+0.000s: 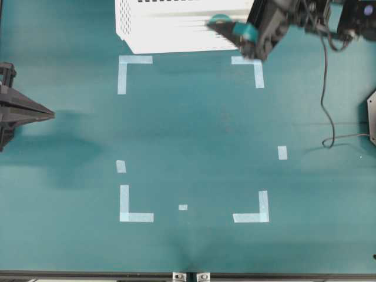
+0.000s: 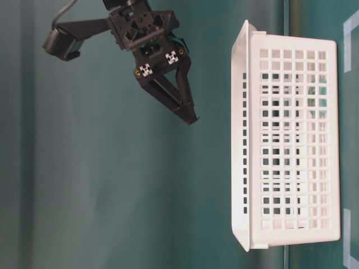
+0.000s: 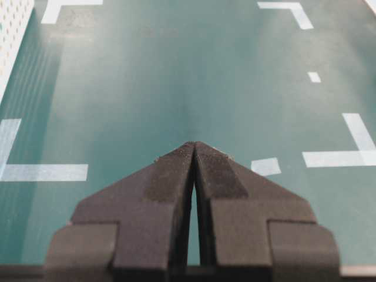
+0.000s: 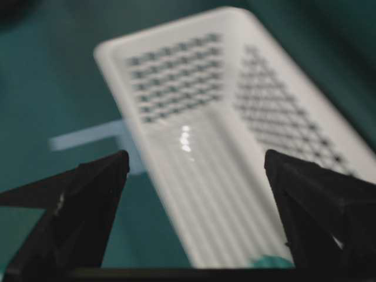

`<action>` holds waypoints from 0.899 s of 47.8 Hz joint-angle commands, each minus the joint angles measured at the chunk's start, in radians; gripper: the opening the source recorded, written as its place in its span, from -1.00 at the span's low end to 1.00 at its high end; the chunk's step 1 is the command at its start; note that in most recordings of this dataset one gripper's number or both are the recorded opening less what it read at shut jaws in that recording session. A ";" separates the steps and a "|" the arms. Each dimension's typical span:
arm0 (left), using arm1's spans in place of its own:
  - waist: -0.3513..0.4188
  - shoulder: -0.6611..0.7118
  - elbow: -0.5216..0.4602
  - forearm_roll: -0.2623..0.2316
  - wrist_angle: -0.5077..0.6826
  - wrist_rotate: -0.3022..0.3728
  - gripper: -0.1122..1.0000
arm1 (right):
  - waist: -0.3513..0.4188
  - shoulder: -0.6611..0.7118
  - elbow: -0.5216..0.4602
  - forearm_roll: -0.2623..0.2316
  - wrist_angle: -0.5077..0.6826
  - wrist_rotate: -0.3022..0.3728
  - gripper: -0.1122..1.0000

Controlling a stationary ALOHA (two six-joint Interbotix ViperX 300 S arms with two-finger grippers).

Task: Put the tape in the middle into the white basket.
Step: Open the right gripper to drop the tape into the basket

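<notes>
Right claw (image 4: 194,170) wide open, holding nothing; tape (image 1: 220,19) sits in white basket (image 1: 176,29) by its right end. Best lift straight up, w/o clipping rim. Left claw (image 3: 194,154) shut, idle.

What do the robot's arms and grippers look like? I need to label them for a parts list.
Both are matte black. The right gripper has long tapered fingers, two small black-and-white checker markers and a trailing black cable. The left gripper has wedge-shaped fingers with rough-textured pads.
</notes>
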 commanded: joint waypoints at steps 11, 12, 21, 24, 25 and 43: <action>0.006 0.008 -0.014 -0.002 -0.009 0.000 -0.99 | 0.160 -0.031 0.035 -0.029 -0.112 0.003 0.93; 0.006 0.008 -0.014 -0.002 -0.009 0.000 -0.99 | 0.167 -0.031 0.037 -0.032 -0.114 0.003 0.93; 0.006 0.008 -0.014 -0.002 -0.009 0.000 -0.99 | 0.229 -0.031 0.055 -0.060 -0.110 0.005 0.93; 0.006 0.008 -0.014 0.000 -0.009 0.000 -0.99 | 0.242 -0.031 0.061 -0.061 -0.110 0.005 0.93; 0.005 0.008 -0.012 -0.002 -0.009 0.000 -0.99 | 0.245 -0.031 0.064 -0.061 -0.110 0.005 0.93; 0.006 0.008 -0.014 0.000 -0.009 0.000 -0.99 | 0.264 -0.069 0.095 -0.061 -0.075 0.003 0.93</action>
